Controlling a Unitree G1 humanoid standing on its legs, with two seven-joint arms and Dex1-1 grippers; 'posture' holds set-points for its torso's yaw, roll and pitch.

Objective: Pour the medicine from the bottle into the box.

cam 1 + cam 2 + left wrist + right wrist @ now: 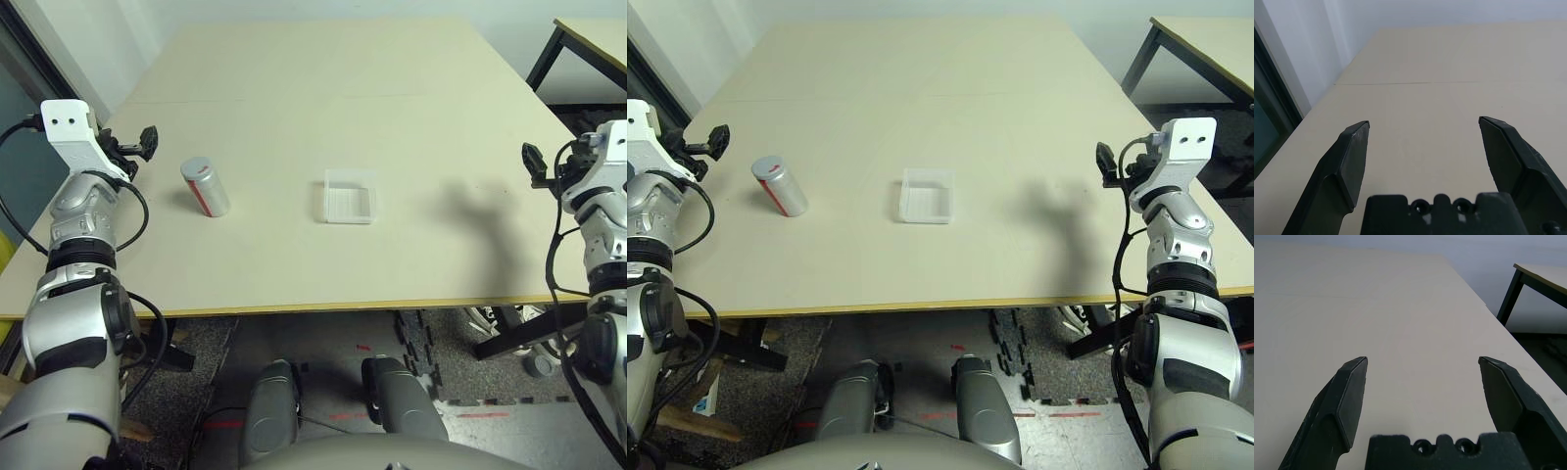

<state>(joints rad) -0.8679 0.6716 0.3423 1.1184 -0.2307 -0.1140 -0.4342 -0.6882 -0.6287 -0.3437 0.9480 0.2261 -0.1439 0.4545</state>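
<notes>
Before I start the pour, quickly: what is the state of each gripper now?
Left gripper: open, holding nothing.
Right gripper: open, holding nothing.

Bottle (205, 186) upright on tabletop (323, 98), left of centre. Box (349, 196) on tabletop right of bottle, well apart from it, about mid-width. Both nearer near edge than far edge. Left claw (147, 143) over left edge of tabletop, left of bottle and slightly farther, not touching it. Right claw (535, 164) over right edge, well right of box. Second table (588, 44) at far right, beyond tabletop's right side.
</notes>
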